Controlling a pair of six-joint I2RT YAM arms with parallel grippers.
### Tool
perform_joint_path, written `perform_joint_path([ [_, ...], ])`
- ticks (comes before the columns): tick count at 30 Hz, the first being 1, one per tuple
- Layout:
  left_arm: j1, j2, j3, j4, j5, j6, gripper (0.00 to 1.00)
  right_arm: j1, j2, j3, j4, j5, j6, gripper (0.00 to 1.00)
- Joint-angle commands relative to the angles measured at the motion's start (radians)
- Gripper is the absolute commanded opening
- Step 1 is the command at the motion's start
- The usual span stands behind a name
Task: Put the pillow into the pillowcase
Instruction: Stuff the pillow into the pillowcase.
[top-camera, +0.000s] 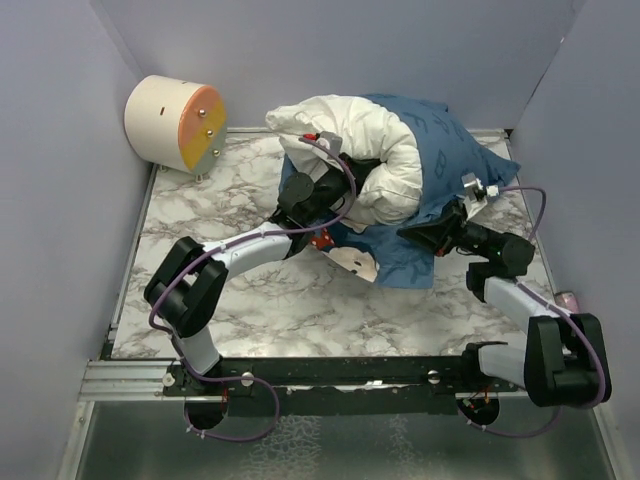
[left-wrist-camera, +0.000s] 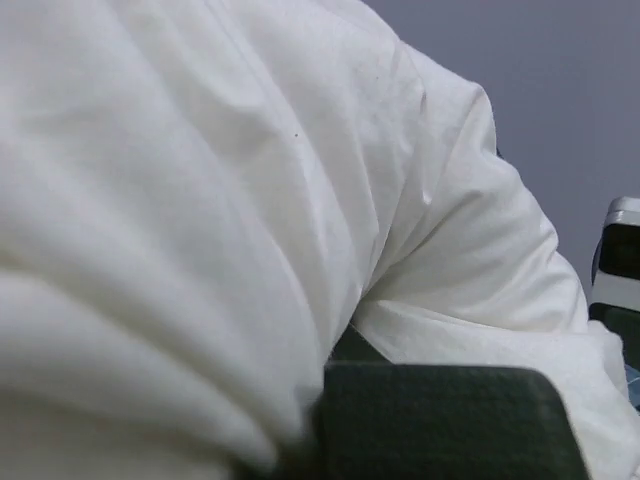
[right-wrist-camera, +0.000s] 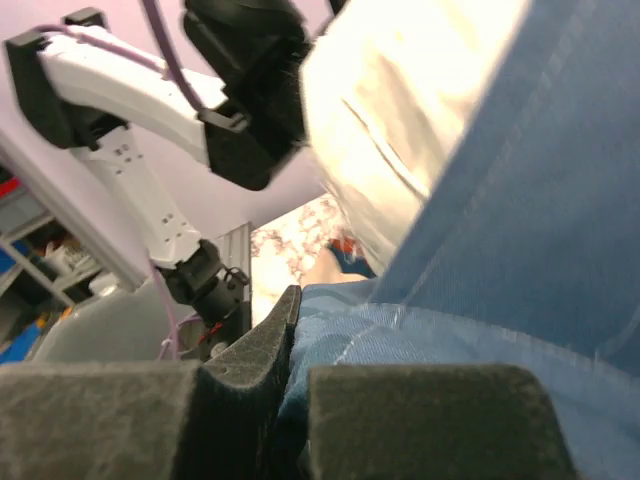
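Plump white pillow (top-camera: 365, 150), blue pillowcase (top-camera: 450, 160)

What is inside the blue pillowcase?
The white pillow is partly inside the pillowcase. Its left half bulges out, where the left gripper pushes it. How deep it reaches inside is covered by fabric.

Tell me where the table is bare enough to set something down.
Bare marble table runs along the near side, between the arm bases and the pillowcase, and up the left side below the cream cylinder. The far middle is crowded: pillow, pillowcase, left gripper and right gripper all meet there.
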Motion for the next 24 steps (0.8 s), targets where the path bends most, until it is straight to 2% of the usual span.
perform_joint_path([
  [1,-0.043,-0.018,0.086,-0.057,-0.122,0.276,0.00,0.038,-0.077,0.202,0.158,-0.256,0.106,0.01],
  [3,-0.076,-0.040,0.094,-0.123,-0.120,0.331,0.00,0.037,-0.076,0.293,0.034,-0.290,0.061,0.01],
  [6,-0.119,-0.048,0.061,-0.195,-0.101,0.351,0.00,0.045,-0.088,0.342,-0.305,-0.308,-0.149,0.01],
  [9,-0.133,-0.030,-0.023,-0.173,-0.078,0.295,0.00,0.063,-0.096,0.369,-0.498,-0.312,-0.284,0.01],
  [13,-0.171,0.069,-0.113,-0.113,-0.060,0.248,0.00,0.100,-0.061,0.543,-0.740,-0.324,-0.417,0.00],
  [16,-0.199,0.126,-0.101,-0.141,-0.093,0.224,0.00,0.220,-0.038,0.652,-0.885,-0.320,-0.512,0.01],
  [19,-0.199,0.163,-0.086,-0.164,-0.145,0.167,0.00,0.389,-0.029,0.739,-1.279,-0.235,-0.807,0.01],
  [20,-0.198,0.167,-0.087,-0.166,-0.158,0.154,0.00,0.407,-0.022,0.731,-1.326,-0.230,-0.819,0.00],
  [22,-0.197,0.153,-0.117,-0.132,-0.172,0.130,0.00,0.394,-0.027,0.652,-1.220,-0.241,-0.761,0.01],
  [24,-0.190,0.115,-0.192,-0.069,-0.169,0.108,0.00,0.354,-0.029,0.637,-1.296,-0.261,-0.823,0.01],
])
